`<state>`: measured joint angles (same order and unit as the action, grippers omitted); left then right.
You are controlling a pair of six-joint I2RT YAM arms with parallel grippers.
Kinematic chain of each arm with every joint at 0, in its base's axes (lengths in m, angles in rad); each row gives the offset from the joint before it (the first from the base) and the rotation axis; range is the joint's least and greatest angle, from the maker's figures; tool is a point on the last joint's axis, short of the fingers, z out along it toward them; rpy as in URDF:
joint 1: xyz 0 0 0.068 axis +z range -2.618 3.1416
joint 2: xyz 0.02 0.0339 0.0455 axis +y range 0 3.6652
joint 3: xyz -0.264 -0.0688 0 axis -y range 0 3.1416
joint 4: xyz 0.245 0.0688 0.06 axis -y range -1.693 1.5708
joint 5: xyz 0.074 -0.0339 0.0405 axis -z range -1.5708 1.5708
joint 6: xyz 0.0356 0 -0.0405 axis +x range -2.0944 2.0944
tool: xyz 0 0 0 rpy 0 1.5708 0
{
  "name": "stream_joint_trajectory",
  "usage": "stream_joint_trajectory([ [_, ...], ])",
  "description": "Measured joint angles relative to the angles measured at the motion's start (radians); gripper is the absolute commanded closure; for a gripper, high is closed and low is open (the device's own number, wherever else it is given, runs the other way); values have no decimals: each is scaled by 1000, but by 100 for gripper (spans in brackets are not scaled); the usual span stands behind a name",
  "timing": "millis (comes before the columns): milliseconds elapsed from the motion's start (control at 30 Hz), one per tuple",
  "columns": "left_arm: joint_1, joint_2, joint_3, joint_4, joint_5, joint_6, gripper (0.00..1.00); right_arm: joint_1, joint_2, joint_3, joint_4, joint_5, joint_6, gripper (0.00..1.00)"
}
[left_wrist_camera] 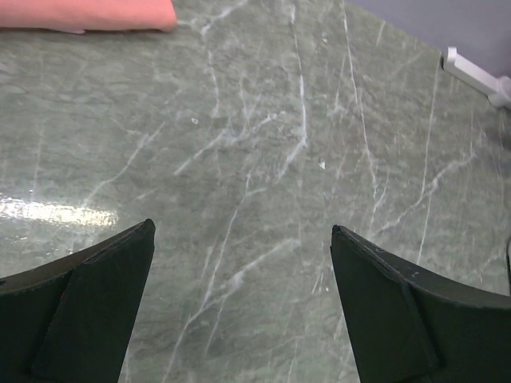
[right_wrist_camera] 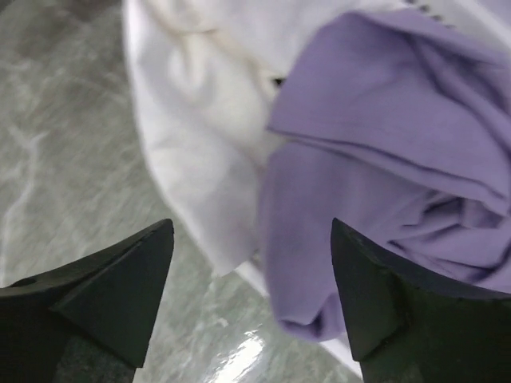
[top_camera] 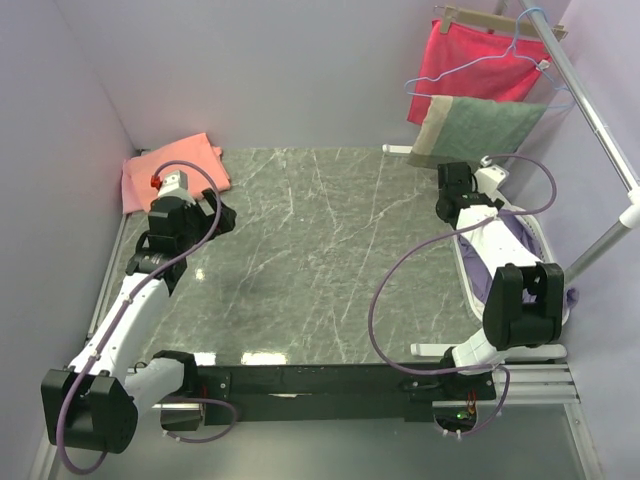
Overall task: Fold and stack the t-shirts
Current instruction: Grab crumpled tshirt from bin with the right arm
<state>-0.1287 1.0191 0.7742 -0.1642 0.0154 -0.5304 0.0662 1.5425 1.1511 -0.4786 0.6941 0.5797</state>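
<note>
At the far left corner of the desk [top_camera: 330, 260], the salmon-pink t-shirt [top_camera: 172, 170] lies folded flat. Left pincer [left_wrist_camera: 241, 231] hovers over bare marble near it, jaws spread wide, nothing between them. Along the right edge, the lavender t-shirt [right_wrist_camera: 399, 152] sits crumpled in a white bin [right_wrist_camera: 192, 136]. Right pincer [right_wrist_camera: 251, 230] hangs above the bin's edge, released and empty, over where purple cloth meets white wall; contact with the cloth cannot be told. Far right, a red cloth [top_camera: 470, 60] and a grey-green towel [top_camera: 482, 125] hang.
</note>
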Motion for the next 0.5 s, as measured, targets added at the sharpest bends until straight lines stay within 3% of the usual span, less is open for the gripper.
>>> stream_joint_trajectory([
  [67, 0, 3, 0, 0, 23, 7, 3, -14, 0, 1, -17, 26, 22, 18],
  [167, 0, 4, 0, 0, 46, 14, 3, -40, 1, 0, -36, 42, 41, 28],
  [233, 0, 4, 0, 0, 57, 14, 3, -51, 2, -5, -39, 48, 51, 45],
  [300, 0, 4, 0, -1, 66, 14, 3, -60, 2, -26, -37, 51, 59, 50],
  [400, 0, 4, -2, -1, 67, 14, 3, -60, 2, -68, -32, 42, 57, 67],
  [467, 0, 4, -2, -6, 67, 14, 3, -60, 2, -79, -32, 36, 55, 99],
  [500, 0, 4, -2, -8, 66, 14, 3, -60, 2, -80, -35, 34, 52, 100],
])
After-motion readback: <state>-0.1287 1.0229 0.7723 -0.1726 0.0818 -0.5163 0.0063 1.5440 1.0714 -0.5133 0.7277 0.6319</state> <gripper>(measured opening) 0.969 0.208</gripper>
